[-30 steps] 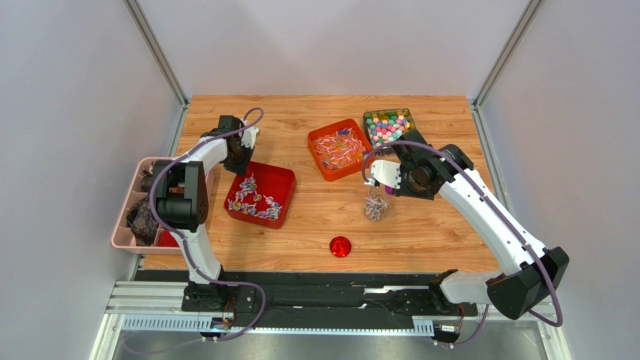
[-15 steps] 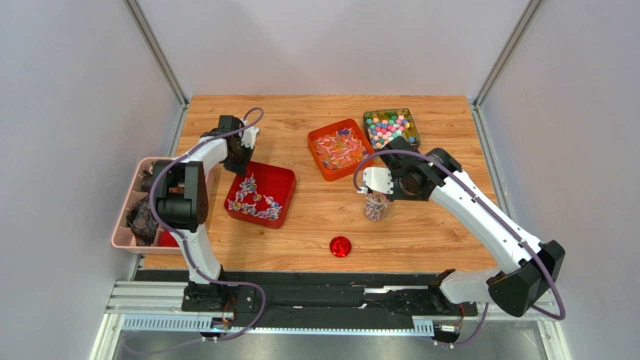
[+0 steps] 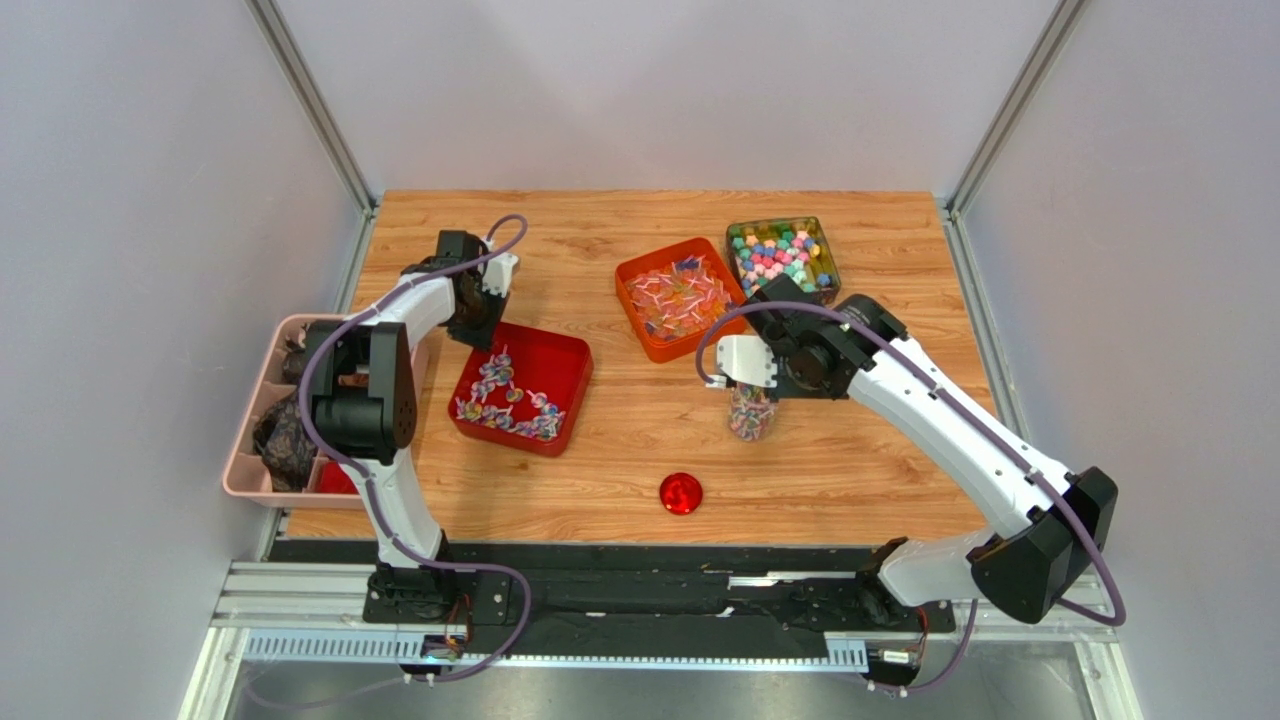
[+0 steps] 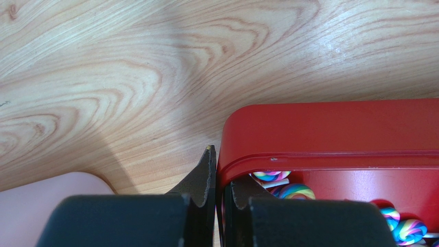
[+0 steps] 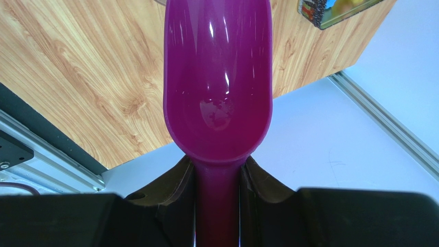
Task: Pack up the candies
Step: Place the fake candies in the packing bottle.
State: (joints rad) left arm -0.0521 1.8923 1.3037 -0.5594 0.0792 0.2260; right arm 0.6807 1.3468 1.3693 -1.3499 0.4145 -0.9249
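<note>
rainbow-swirl candies (image 4: pixel 295 191), perhaps lollipops, in red tray (image 4: pixel 335 128)

Light-grained wooden tabletop (image 3: pixel 601 450) enclosed on three sides by plain pale grey wall panels (image 3: pixel 661 90), joined by slanting aluminium corner posts (image 3: pixel 310 98); black-and-silver metal rail (image 3: pixel 661 593) along the near edge; even, diffuse lighting.

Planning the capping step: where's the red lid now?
Top view: the red lid lies centred near the front edge of the table, in front of the gap between the red tray and the clear jar.
</note>
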